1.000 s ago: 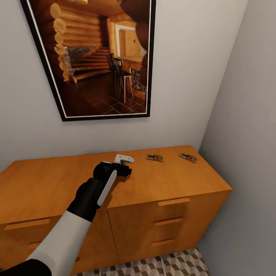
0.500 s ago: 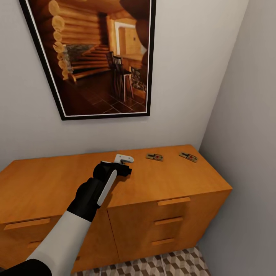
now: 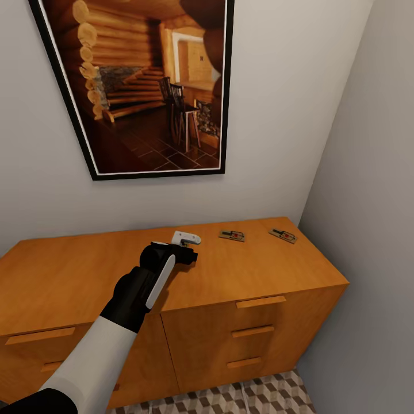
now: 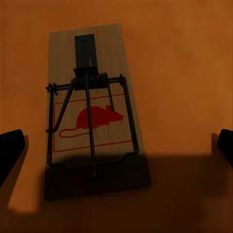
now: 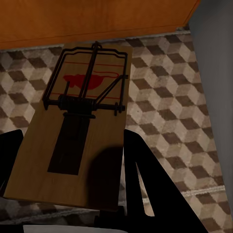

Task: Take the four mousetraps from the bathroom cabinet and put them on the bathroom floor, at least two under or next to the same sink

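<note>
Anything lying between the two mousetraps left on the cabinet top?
No. In the head view, only bare cabinet top lies between the nearer mousetrap and the far one.

Orange-brown cabinet (image 3: 241,276); pale wood mousetraps (image 4: 92,111) with red mouse prints and dark wire; floor (image 5: 170,87) in brown-beige-white cubes.

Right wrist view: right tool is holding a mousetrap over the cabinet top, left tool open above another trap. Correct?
Not quite. In the right wrist view the held mousetrap hangs over the cube-patterned floor tiles, with the cabinet edge beyond it, not over the cabinet top. The rest holds: the left tool is open above another trap.
</note>
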You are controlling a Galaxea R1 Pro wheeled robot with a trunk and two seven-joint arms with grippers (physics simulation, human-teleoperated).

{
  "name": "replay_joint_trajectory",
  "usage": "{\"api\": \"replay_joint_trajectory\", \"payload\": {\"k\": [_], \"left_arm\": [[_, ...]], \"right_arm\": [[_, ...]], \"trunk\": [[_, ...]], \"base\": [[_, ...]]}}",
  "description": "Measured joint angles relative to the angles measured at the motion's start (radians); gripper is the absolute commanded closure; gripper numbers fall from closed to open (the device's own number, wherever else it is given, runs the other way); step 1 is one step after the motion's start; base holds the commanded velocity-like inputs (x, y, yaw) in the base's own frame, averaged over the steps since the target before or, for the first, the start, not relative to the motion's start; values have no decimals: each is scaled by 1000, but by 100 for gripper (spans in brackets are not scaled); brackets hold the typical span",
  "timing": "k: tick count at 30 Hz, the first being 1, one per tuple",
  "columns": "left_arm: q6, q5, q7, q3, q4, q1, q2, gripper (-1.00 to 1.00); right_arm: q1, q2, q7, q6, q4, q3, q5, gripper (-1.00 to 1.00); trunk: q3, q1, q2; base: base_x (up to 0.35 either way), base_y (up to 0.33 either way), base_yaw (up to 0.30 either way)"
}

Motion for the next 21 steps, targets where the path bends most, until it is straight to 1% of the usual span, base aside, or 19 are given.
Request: {"api": "replay_joint_trajectory", "payload": {"k": [10, 11, 13, 15, 18, 21], "left_arm": [[0, -1, 0, -1, 0, 0, 0, -100], [0, 0, 0, 0, 0, 0, 0, 100], [-2, 16, -1, 0, 2, 0, 0, 100], [-2, 23, -1, 0, 2, 0, 0, 100], [1, -1, 2, 0, 0, 0, 0, 100], [0, 0, 2, 0, 0, 0, 0, 100]], "right_arm": [[0, 0, 0, 0, 0, 0, 0, 100], [0, 0, 0, 0, 0, 0, 0, 100], [0, 0, 0, 0, 0, 0, 0, 100], [0, 0, 0, 0, 0, 0, 0, 100], [0, 0, 0, 0, 0, 0, 0, 100], [0, 0, 0, 0, 0, 0, 0, 100]], "trunk": [[0, 0, 0], [0, 0, 0], [0, 0, 0], [0, 0, 0], [0, 0, 0], [0, 0, 0]], "base": [[0, 0, 0], [0, 0, 0], [0, 0, 0], [0, 0, 0], [0, 0, 0], [0, 0, 0]]}}
